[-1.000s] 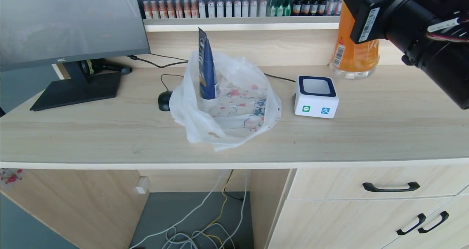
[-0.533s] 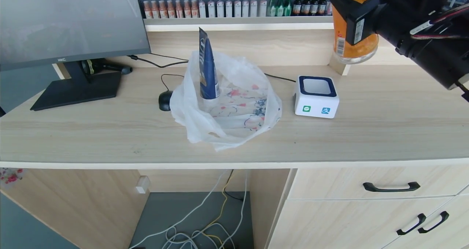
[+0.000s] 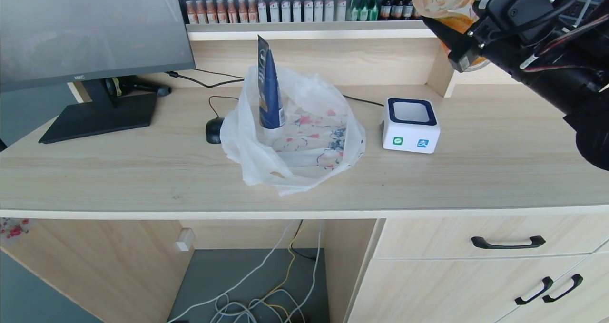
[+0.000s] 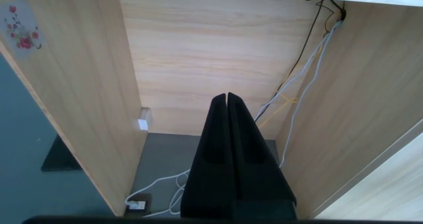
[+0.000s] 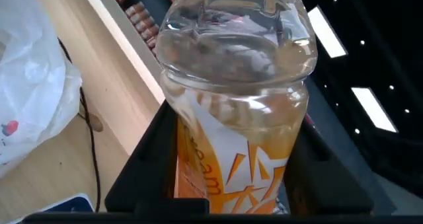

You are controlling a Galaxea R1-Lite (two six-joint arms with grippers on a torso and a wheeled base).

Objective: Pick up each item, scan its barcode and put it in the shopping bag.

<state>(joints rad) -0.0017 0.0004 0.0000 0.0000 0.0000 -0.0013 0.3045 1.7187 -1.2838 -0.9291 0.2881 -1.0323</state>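
Bright, even indoor light with soft shadows.
The counter (image 3: 476,171) is evenly lit; the bag (image 3: 295,137) and scanner (image 3: 410,125) cast only faint shadows at their bases. The monitor (image 3: 90,28) screen carries a dull grey sheen. The recess (image 3: 247,275) under the counter is dimmer. White light panels (image 5: 325,32) glare behind the bottle (image 5: 238,85), whose clear end catches highlights.

Black right pincer (image 3: 458,41) and arm (image 3: 587,102) carry red-white cables (image 3: 568,69).
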